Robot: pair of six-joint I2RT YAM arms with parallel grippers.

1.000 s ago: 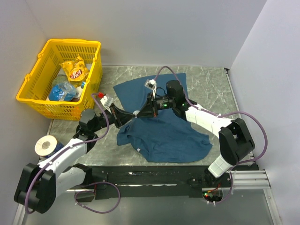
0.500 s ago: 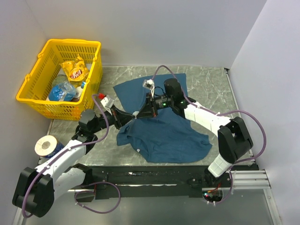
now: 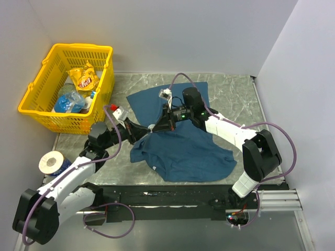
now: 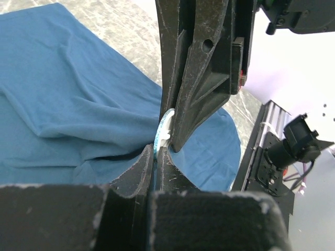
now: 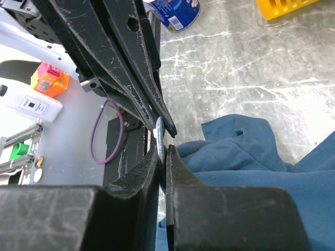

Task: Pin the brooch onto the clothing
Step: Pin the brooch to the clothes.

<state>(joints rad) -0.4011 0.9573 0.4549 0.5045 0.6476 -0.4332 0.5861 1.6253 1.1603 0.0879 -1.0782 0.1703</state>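
Note:
The dark teal T-shirt (image 3: 183, 151) lies crumpled on the marble table, and it also shows in the left wrist view (image 4: 63, 104) and the right wrist view (image 5: 251, 157). My left gripper (image 3: 148, 128) and right gripper (image 3: 157, 125) meet tip to tip over its left edge. The brooch (image 4: 164, 128) is a pale disc seen edge-on, pinched between both pairs of shut jaws; it also shows in the right wrist view (image 5: 160, 133). A fold of shirt fabric rises to the left jaws. In the top view the brooch shows as a small pale disc between the fingers.
A yellow basket (image 3: 39, 102) with snack packets stands at the back left. A tape roll (image 3: 51, 162) sits on a blue can beside the left arm; the can also shows in the right wrist view (image 5: 175, 13). Walls close in behind and on both sides.
The right wrist has shifted slightly left and the left arm has edged with it. Both grippers stay shut together at the shirt's left edge.

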